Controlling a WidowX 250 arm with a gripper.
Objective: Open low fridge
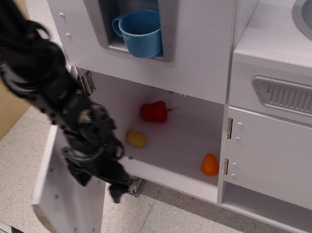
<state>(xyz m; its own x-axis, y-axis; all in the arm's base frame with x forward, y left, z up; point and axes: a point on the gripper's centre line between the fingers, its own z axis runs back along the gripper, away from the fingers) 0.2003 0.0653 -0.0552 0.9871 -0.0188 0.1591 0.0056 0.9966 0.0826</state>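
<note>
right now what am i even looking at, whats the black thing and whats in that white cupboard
The black thing is a robot arm, reaching in from the upper left. Its hand is at the lower end, low beside the cupboard's opening; it is open and holds nothing. There is a single picture, taken from above and in front of a toy kitchen.

The white cupboard is a toy low fridge, and its door is swung wide open to the left. Inside lie a red pepper, a yellow piece of toy food and an orange one. Above, a blue cup sits in a grey niche. To the right are a closed white cabinet door and a vent grille.
</note>
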